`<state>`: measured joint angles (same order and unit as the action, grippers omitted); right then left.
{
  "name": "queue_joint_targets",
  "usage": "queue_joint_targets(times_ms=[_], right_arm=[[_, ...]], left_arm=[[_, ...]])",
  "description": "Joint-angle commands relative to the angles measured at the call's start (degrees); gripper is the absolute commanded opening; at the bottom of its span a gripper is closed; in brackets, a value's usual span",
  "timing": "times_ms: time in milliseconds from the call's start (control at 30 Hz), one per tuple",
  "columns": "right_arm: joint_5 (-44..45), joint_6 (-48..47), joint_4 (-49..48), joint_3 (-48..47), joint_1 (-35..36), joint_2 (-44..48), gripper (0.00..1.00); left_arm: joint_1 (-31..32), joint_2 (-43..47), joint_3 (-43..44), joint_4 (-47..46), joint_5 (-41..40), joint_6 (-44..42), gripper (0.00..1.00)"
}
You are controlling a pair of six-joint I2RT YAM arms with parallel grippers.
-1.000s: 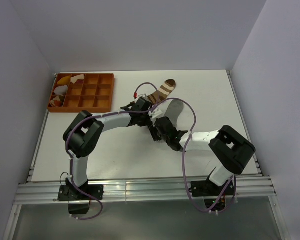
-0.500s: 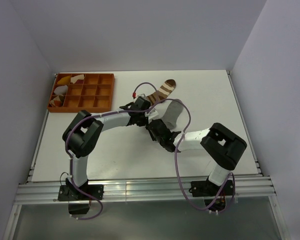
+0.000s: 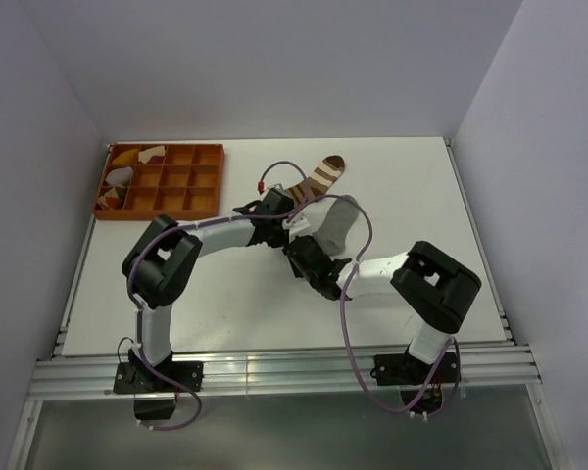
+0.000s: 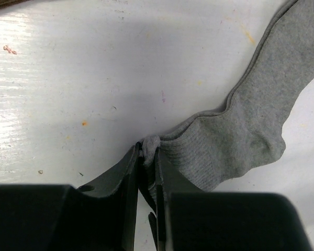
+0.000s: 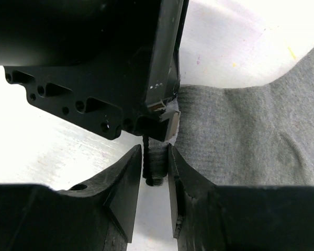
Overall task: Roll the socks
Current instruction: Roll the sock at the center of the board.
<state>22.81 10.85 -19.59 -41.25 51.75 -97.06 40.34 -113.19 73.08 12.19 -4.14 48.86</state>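
Looking first from the top external view, you see the grey sock [image 3: 339,221] lying flat on the desk [image 3: 421,196], and the brown sock [image 3: 319,176] lies just beyond its far end, with one end running under the cables. The left end effector [image 3: 290,225] and the right end effector [image 3: 298,249] meet at the cuff end of the grey sock, very close to each other. The orange tray [image 3: 219,182] stands well apart from the grey sock, on its left.

In the left wrist view, the left fingers are pressed together on a small fold of the cuff edge. The fold stands up between them, while the rest of the grey sock lies stretched out on the desk.

In the right wrist view, the right fingers are still part open and closing, and a dark ribbed bit of the cuff is between them, not yet pinched, just beside the left fingers. I judge that the right arm is closing on the same edge that the left arm holds so that the cuff can be turned over evenly to start the roll. You should watch that neither pinch slips, because each one has only a little fabric to grip. The brown sock is not held by either arm.
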Motion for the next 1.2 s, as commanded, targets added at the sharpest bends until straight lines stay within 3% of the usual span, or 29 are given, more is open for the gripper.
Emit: queue_joint_targets(times_ms=[0, 133, 233, 267, 300, 433, 567, 667, 800, 1033, 1167], right_arm=[[-4.5, -1.6, 4.7, -1.8, 3.1, -2.5, 0.34], [-3.3, -1.3, 6.9, -3.6, 3.8, -5.0, 0.34], [-2.0, -0.4, 8.6, -4.6, 3.9, -6.1, 0.18], [-1.5, 0.5, 9.1, -4.6, 3.9, -6.0, 0.05], [-1.5, 0.7, 9.3, -4.4, 3.9, -5.5, 0.00], [-2.8, 2.4, 9.8, -3.0, 3.0, -3.3, 0.00], [-7.6, 4.9, 10.3, -1.9, 0.4, -1.3, 0.00], [-12.5, 6.8, 9.7, -0.7, -2.8, 0.2, 0.00], [-18.8, 9.4, 9.0, 0.4, -7.7, 1.2, 0.00], [-32.2, 14.3, 6.1, 3.5, -15.3, 1.5, 0.00], [-42.8, 20.4, -1.2, 7.0, -21.3, 0.4, 0.00]], left_arm=[[0.1, 0.2, -0.7, 3.8, 0.2, 0.4, 0.00], [0.1, 0.1, -0.5, 3.7, 0.7, 1.1, 0.00], [0.1, 0.2, -0.8, 3.4, 0.8, 1.9, 0.00], [0.0, 0.7, -1.3, 2.8, 0.6, 2.5, 0.00], [0.0, 0.9, -1.7, 2.5, 0.5, 2.9, 0.00], [-0.8, 3.4, -4.7, -0.3, 0.7, 5.1, 0.02], [-2.1, 6.0, -8.5, -3.5, 1.4, 7.6, 0.17], [-2.7, 8.2, -10.2, -5.5, 1.4, 8.9, 0.44], [-3.2, 10.1, -11.5, -7.1, 1.4, 10.1, 0.67], [-4.7, 15.4, -17.1, -11.7, 0.3, 13.1, 0.76], [-5.4, 18.0, -20.9, -18.5, 0.8, 13.4, 0.77]])
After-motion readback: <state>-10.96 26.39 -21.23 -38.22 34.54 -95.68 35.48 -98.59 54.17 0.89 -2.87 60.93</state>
